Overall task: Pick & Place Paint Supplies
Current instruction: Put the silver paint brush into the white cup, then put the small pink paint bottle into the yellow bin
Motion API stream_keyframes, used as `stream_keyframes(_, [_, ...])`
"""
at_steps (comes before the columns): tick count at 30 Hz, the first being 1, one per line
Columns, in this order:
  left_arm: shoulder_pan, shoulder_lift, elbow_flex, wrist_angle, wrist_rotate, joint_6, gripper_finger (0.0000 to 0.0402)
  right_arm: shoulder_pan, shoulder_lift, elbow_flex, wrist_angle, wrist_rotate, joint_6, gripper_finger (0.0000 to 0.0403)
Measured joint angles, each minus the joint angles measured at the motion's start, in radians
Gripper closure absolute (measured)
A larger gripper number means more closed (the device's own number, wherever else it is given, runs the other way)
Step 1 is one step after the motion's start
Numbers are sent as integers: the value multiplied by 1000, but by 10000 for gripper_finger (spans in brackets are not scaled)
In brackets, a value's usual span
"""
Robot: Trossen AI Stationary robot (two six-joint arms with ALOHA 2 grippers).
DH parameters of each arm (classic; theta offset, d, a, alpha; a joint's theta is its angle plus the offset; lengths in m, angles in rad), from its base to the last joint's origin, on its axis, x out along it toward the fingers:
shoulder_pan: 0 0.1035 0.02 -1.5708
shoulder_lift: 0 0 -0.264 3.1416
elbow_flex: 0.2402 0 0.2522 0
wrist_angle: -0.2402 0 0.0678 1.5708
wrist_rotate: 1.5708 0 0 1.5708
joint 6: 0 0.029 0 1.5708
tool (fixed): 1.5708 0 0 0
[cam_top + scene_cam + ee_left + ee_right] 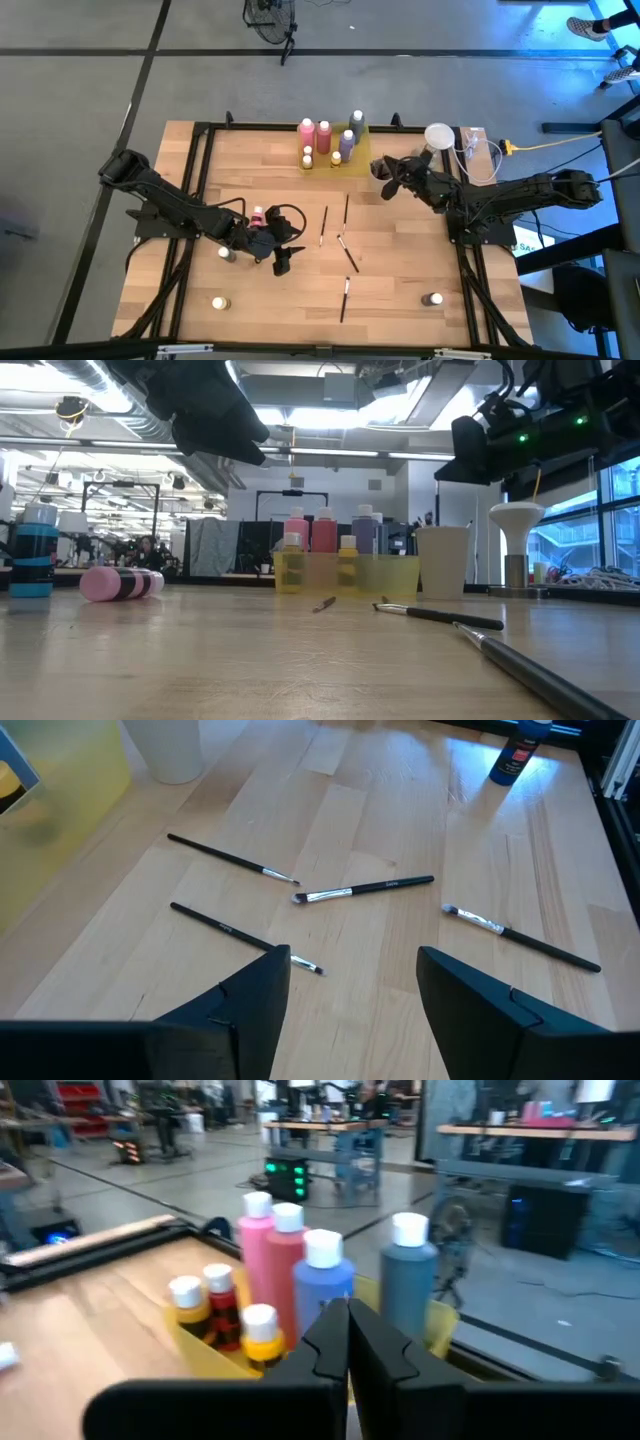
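Note:
Several thin dark paintbrushes (365,890) lie flat and scattered on the wooden table (400,270). My left gripper (350,995) hangs open above them near the table's left middle (288,245), with nothing between its fingers. A pink bottle (258,215) lies on its side by that arm. Tall pink, purple and grey bottles (322,1280) and small ones stand in the yellow tray (335,158) at the far edge. My right gripper (346,1342) is shut and empty, raised to the right of the tray (385,182) and facing it.
A pale cup (443,560) stands just right of the tray, close to my right gripper. Small bottles stand loose at the near left (219,301), left (226,253) and near right (432,298). A white lamp-like thing (437,135) and cables sit at the far right corner.

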Motion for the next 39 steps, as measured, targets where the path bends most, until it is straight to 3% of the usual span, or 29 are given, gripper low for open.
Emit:
stream_keyframes(10, [0, 0, 0, 0, 0, 0, 188, 0, 0, 0, 13, -28, 6, 336])
stream_keyframes(21, [0, 0, 0, 0, 0, 0, 188, 0, 0, 0, 60, -31, 24, 197])
stream_keyframes(25, [0, 0, 0, 0, 0, 0, 188, 8, -2, 10, 116, -67, 23, 163])
stream_keyframes(29, [0, 0, 0, 0, 0, 0, 188, 23, -2, 11, 226, -245, 6, 150])
stream_keyframes(36, [0, 0, 0, 0, 0, 0, 188, 68, -3, 12, 436, -889, -5, 150])
stream_keyframes(39, [0, 0, 0, 0, 0, 0, 188, 107, -3, 12, 473, -1082, 22, 150])
